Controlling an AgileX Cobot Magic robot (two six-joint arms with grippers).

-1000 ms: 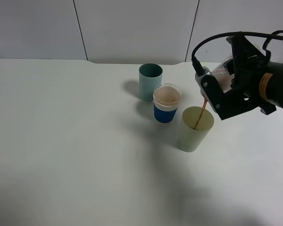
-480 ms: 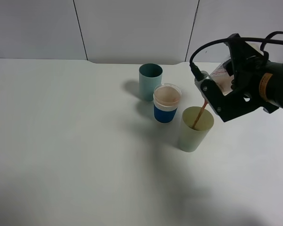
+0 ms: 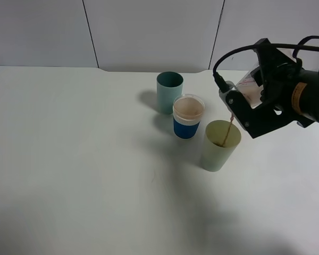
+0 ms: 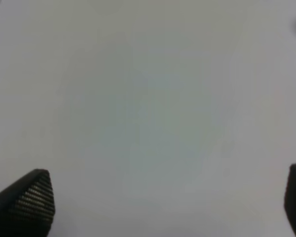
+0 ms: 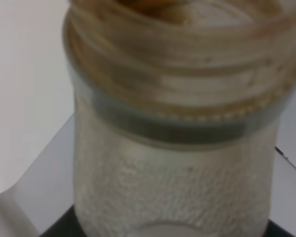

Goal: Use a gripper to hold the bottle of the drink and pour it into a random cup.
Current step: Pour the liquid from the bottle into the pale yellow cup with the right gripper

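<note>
My right gripper (image 3: 251, 98), black and bulky with an orange and white label, is shut on the bottle of the drink (image 3: 248, 86). The bottle is tipped over, mouth down to the left, above the pale yellow-green cup (image 3: 220, 145). A thin brown stream (image 3: 230, 127) runs from the mouth into that cup. The right wrist view is filled by the bottle's clear neck and threaded mouth (image 5: 177, 98). My left gripper (image 4: 163, 207) shows only in the left wrist view. It is open and empty over bare white table.
A teal cup (image 3: 169, 92) stands at the back. A clear cup with a blue band (image 3: 187, 116), holding pinkish-brown liquid, stands just left of the yellow-green cup. The white table (image 3: 74, 159) runs wide to the left and front.
The bottle and right gripper have tilted slightly further and held their place. The brown stream keeps falling into the yellow-green cup. The cups have not moved.
</note>
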